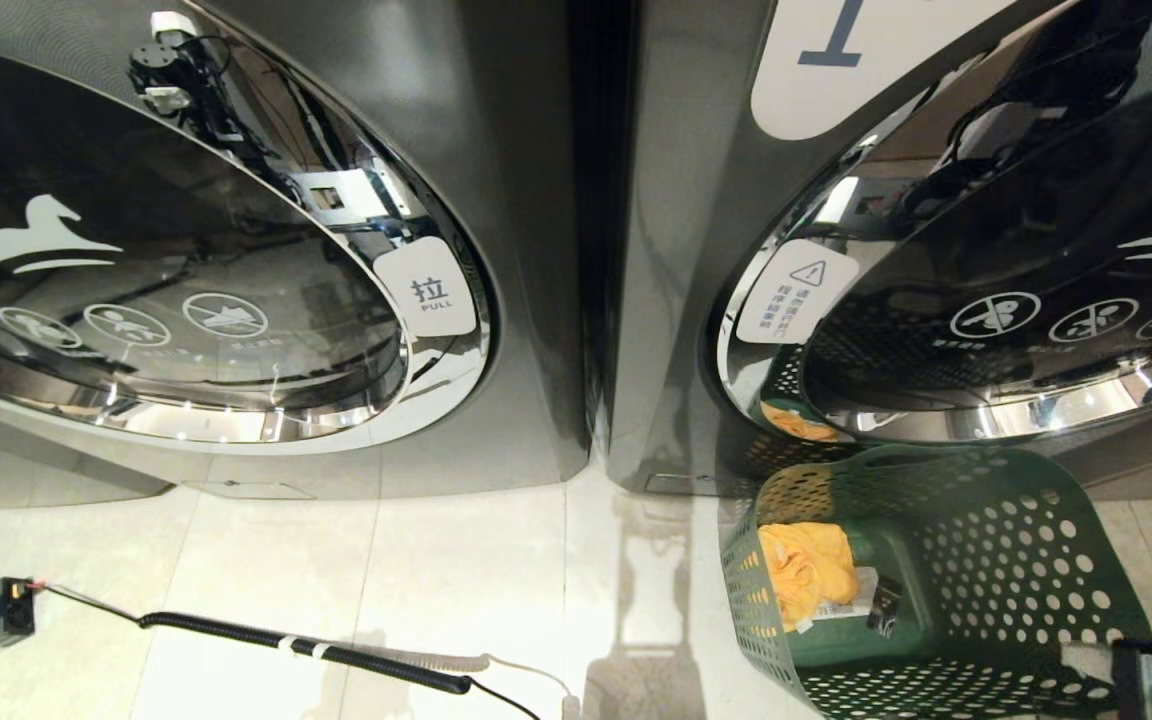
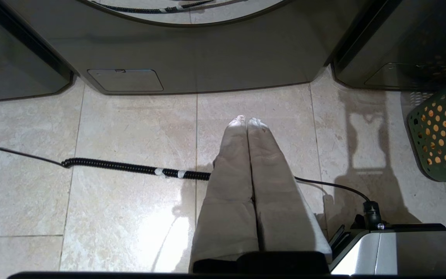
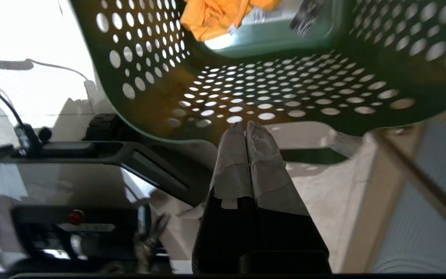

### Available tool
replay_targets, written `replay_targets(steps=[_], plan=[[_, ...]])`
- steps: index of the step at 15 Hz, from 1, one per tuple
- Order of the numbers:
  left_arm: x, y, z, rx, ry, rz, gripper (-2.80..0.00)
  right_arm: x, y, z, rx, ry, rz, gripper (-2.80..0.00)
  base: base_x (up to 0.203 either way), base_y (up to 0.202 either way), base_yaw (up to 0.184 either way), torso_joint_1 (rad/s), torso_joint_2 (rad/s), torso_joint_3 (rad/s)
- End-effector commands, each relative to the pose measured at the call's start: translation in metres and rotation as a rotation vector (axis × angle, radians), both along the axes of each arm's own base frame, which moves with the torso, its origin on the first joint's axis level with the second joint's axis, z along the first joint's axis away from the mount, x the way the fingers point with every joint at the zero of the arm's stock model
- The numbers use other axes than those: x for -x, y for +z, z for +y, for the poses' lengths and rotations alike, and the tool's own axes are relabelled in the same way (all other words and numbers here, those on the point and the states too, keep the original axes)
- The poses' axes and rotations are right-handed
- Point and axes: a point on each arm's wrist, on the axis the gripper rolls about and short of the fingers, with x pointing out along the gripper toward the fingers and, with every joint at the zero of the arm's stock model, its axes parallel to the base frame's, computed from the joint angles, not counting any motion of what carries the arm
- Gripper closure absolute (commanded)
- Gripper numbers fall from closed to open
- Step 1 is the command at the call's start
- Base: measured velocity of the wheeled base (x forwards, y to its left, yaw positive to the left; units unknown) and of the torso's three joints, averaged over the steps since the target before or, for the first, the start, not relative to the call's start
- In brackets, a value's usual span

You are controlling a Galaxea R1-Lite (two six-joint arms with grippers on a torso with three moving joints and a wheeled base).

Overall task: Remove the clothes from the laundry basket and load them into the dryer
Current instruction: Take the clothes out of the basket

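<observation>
step: reach in for clothes | right gripper (image 3: pixel 246 126) tips pressed together, at laundry basket (image 1: pixel 1026 560) near rim | yellow garment (image 1: pixel 804 570) along basket's left wall | tip: spread fingers first, clear the rim, dryer (image 1: pixel 986 260) door's shut

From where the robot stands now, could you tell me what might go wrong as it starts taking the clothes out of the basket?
1. Both dryer doors look shut, so a garment lifted now has nowhere to go.
2. The right gripper is shut and sits at the perforated wall of the green basket; it could bump or tip it.
3. The coiled cable lies across the floor and could snag if the base drives.
</observation>
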Motion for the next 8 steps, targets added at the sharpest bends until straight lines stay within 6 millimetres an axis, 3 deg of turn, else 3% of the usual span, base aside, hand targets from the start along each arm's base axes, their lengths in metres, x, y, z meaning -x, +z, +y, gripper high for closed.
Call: replay_targets(steps=[1, 4, 8], plan=[[0.000, 0.000, 0.000, 0.000, 0.000, 0.001, 0.00, -0.026, -0.022, 0.004, -0.022, 0.002, 0.121, 0.00, 0.000, 0.000, 0.000, 0.000, 0.00, 0.000], [0.000, 0.000, 0.000, 0.000, 0.000, 0.001, 0.00, -0.047, -0.048, 0.008, -0.076, 0.014, 0.243, 0.00, 0.000, 0.000, 0.000, 0.000, 0.00, 0.000], [0.000, 0.000, 0.000, 0.000, 0.000, 0.002, 0.00, -0.089, -0.078, 0.018, -0.132, 0.049, 0.229, 0.00, 0.000, 0.000, 0.000, 0.000, 0.00, 0.000]])
